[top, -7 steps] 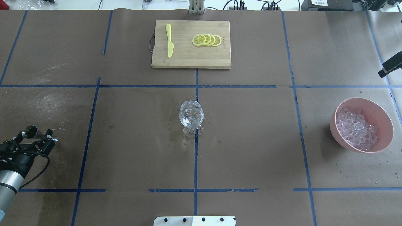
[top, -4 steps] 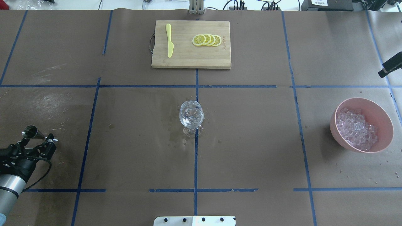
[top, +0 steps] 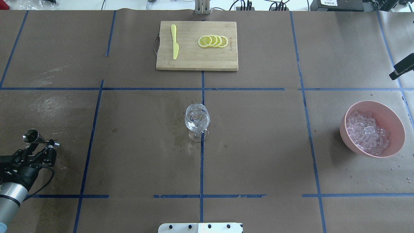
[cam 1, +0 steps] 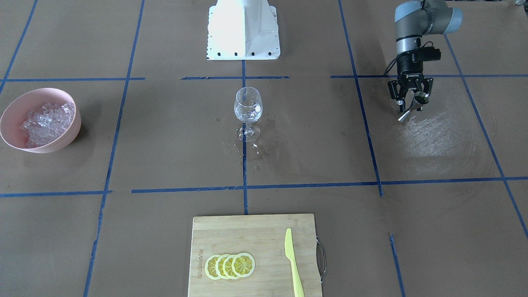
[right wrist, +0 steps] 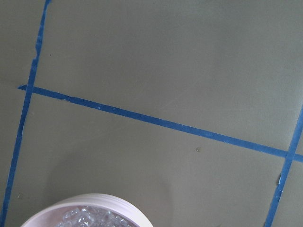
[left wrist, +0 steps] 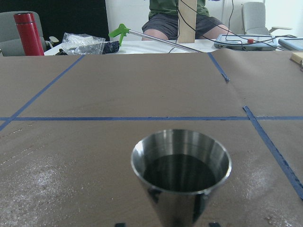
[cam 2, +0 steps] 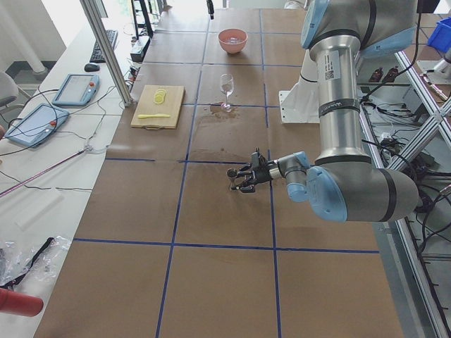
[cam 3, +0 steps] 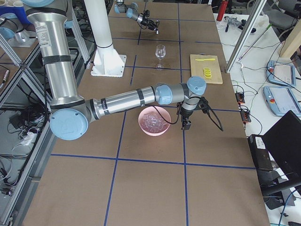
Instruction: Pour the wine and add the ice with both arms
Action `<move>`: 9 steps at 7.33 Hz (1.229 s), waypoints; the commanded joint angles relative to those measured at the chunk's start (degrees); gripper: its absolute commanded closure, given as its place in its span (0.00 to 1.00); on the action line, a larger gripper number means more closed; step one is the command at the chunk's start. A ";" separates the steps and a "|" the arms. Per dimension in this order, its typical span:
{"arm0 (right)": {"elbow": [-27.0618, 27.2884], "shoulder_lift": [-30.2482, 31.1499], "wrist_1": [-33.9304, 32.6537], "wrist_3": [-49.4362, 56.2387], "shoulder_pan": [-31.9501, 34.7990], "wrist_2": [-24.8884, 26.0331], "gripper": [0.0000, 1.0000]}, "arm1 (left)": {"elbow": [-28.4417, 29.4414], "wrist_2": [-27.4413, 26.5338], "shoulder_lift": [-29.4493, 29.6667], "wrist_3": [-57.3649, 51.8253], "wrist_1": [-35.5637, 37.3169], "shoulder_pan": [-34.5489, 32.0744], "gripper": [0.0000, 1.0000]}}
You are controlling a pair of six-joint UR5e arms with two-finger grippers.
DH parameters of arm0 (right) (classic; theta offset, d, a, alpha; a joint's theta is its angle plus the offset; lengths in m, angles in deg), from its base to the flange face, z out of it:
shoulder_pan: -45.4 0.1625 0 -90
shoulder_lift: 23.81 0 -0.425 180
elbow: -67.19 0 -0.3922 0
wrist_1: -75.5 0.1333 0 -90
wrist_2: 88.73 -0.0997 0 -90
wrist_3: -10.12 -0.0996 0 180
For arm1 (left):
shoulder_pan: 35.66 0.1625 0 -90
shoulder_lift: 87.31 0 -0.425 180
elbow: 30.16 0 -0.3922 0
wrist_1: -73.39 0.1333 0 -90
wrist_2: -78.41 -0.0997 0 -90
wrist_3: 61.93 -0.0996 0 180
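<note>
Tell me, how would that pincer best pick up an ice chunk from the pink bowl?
Probably straight down from above. The pink bowl stands upright with its mouth open upward and its walls block any sideways approach. The ice lies heaped inside, so a top chunk, nipped across two opposite faces, looks easiest. The right pincer hangs just beside the bowl.

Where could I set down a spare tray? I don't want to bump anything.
Bare paper lies between the wine glass and the pink bowl, and between the glass and the cutting board. Keep clear of the left gripper holding the metal jigger.
</note>
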 commanded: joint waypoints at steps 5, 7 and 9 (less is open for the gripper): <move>0.11 0.10 0.00 0.03 0.00 0.00 0.00 | 0.04 -0.49 -0.17 -0.09 0.00 0.04 0.50; 0.11 0.10 0.00 0.03 0.00 0.09 0.00 | 0.04 -1.45 -0.17 -0.26 0.00 0.04 0.70; 0.20 0.10 0.00 0.03 0.00 0.09 0.00 | -0.13 -1.98 -0.17 -0.44 -0.09 -0.05 1.00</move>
